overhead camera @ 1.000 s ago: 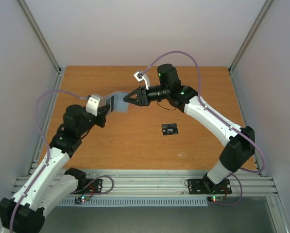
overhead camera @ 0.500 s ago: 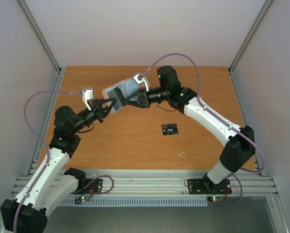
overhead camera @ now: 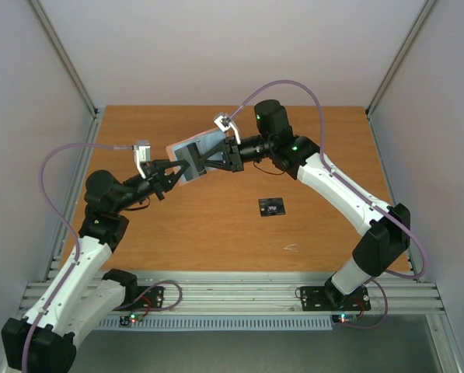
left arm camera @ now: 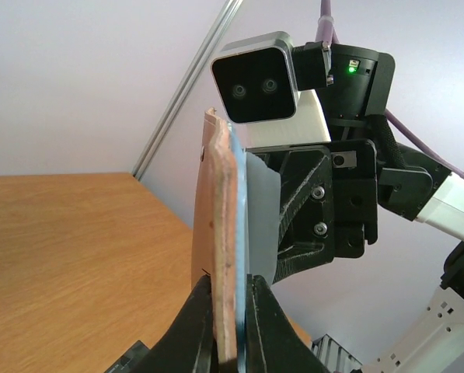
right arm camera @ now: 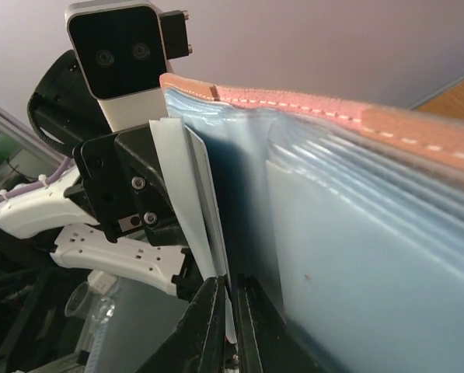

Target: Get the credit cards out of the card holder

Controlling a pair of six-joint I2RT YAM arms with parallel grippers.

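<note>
Status: held holder [overhead camera: 191, 151] tilted in the air over mid-back counter [overhead camera: 216, 233], between both arms. Clamped left claw [overhead camera: 175, 170] on its tan-and-blue edge. Pinched right claw [overhead camera: 198, 162] together on a pale inner leaf of it. Saw black card [overhead camera: 271, 207] flat on counter, well apart from holder, to its right and nearer the bases.
</note>
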